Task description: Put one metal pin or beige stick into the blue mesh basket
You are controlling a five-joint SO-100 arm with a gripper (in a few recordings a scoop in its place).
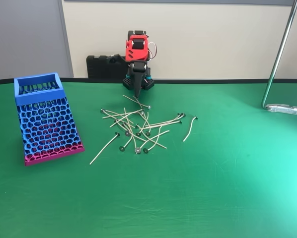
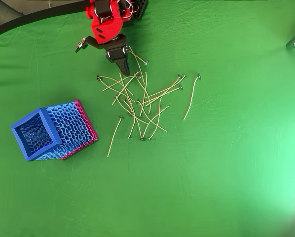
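Gripper (image 2: 124, 69) closed above sticks (image 2: 142, 101), blue mesh basket (image 2: 36, 148) apart

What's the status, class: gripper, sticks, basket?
Gripper down at the pile's far edge, closed and empty. Beige sticks loose on the table. Blue mesh basket upright, path clear.

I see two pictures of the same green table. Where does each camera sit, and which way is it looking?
Fixed view: low at the table's near edge, looking across at the far wall; it faces the red arm, its gripper pointing down by the sticks.
Overhead view: above, looking straight down; the arm enters from the top edge.
Both show the blue mesh basket at picture left of the stick pile, on the green table.
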